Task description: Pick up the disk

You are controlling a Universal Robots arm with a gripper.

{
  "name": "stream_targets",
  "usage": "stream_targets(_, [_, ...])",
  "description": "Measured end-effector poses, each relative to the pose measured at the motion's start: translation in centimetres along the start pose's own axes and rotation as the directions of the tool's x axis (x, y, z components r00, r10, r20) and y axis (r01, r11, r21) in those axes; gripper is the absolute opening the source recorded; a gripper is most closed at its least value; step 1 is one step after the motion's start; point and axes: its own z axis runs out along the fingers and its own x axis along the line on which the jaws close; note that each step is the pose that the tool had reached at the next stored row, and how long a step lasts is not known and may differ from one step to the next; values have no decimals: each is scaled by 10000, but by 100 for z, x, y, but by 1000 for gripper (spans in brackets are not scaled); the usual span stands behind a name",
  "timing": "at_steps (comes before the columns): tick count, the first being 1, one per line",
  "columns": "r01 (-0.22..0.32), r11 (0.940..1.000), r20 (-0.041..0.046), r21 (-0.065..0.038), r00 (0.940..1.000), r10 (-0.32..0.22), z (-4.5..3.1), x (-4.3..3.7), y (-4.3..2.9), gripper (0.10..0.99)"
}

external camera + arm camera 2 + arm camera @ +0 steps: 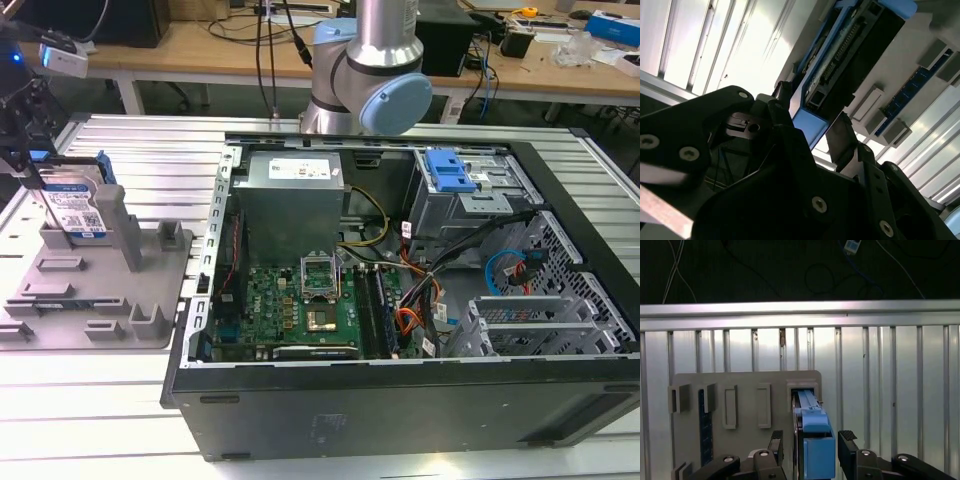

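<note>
no print can be read anywhere. the disk (75,205) stands between the fingers of the claw (811,439), and on its flat face is a white-and-blue label (80,215) whose lines of print are too small to make out. well away from the claw, inside the open computer case (560,400), a white label (290,172) lies on top of the grey power supply (290,215); its text cannot be read either. farther from the claw still, small white tags (407,230) sit on the cables beside the drive cage (450,205), and nothing on them can be told.
</note>
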Motion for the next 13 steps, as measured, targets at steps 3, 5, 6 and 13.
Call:
stream_targets(3, [0,10000,1,2,10000,0,3,0,0,471])
stream_targets(5, [0,10000,1,2,10000,0,5,0,0,471])
stream_targets(6, [1,10000,1,2,10000,-1,5,0,0,471])
stream_targets(13, [0,10000,1,3,10000,0,11,0,0,471])
